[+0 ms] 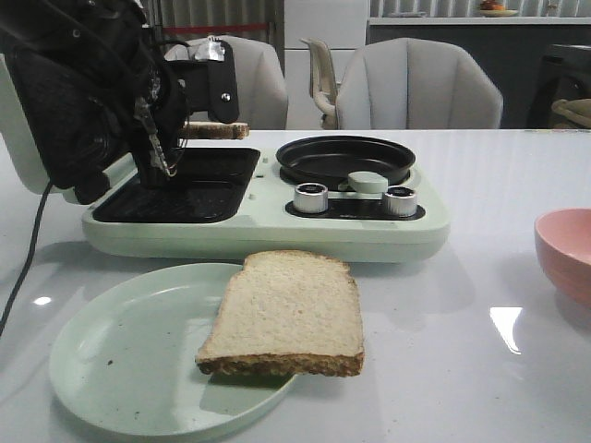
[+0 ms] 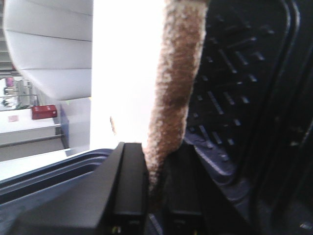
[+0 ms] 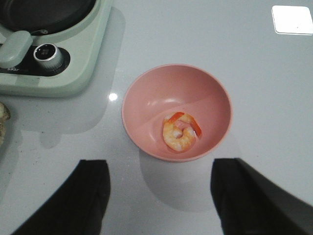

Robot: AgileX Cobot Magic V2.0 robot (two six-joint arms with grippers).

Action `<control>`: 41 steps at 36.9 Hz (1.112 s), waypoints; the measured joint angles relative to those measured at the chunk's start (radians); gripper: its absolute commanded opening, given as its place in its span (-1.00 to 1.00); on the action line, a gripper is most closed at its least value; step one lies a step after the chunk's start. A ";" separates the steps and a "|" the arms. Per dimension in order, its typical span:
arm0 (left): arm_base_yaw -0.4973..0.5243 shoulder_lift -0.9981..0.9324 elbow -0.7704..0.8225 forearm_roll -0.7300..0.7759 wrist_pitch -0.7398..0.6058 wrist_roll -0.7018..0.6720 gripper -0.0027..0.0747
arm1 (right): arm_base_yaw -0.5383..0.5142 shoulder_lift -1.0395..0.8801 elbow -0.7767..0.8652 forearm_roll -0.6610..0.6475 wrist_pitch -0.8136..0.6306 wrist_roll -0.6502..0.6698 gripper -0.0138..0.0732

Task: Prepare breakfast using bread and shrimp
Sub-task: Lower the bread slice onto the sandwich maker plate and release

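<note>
Left gripper (image 2: 155,188) pinches a bread slice (image 2: 177,83) over the grill plate (image 1: 180,189) — open lid (image 1: 55,111) crowding it; right gripper (image 3: 159,196) spread wide above the shrimp (image 3: 181,133) in the pink bowl (image 3: 146,88) near the table's right edge.

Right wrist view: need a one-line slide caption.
Open right gripper hovers above a pink bowl holding one curled shrimp, beside the breakfast maker.

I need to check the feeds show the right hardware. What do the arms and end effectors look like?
The left arm is bulky, matte black, with loose black cables and a silvery patch near the wrist. Its left end effector has flat, square-edged black fingers. The right end effector shows two broad, dark, plain fingers without markings; the right arm itself is out of view.
</note>
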 measured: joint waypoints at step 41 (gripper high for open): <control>-0.470 -0.538 0.389 -0.252 0.582 -0.268 0.33 | 0.000 0.000 0.000 0.000 0.000 0.000 0.58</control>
